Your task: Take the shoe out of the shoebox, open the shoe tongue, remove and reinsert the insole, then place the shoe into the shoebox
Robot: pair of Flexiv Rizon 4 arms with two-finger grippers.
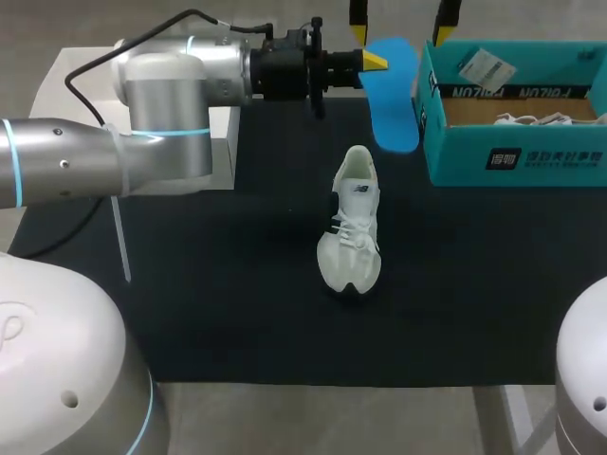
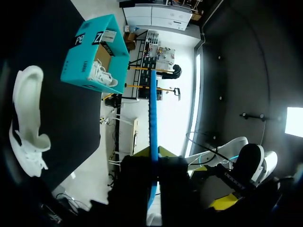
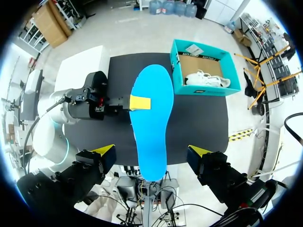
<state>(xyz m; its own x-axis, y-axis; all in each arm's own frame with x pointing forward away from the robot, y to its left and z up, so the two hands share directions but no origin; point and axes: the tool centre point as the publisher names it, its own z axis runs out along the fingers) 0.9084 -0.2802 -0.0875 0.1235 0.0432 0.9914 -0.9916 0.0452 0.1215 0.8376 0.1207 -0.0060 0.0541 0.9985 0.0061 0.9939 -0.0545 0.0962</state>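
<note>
My left gripper [image 1: 376,62] is shut on a blue insole [image 1: 394,95] and holds it in the air beside the teal shoebox [image 1: 517,156]. Seen edge-on in the left wrist view, the insole [image 2: 152,113] runs straight out from between the fingers. My right gripper [image 1: 401,21] hangs open above it. From the right wrist the insole [image 3: 151,123] lies between the wide-apart fingers of the right gripper [image 3: 151,152], clear of both. A white shoe [image 1: 353,226] stands upright on the black mat [image 1: 209,284], its toe toward me. That shoe [image 2: 27,118] also shows in the left wrist view.
The shoebox [image 3: 203,68] sits open at the mat's far right with a second white shoe [image 3: 207,79] inside. A white block [image 1: 81,71] stands at the back left behind my left arm. The mat's near half holds only the shoe.
</note>
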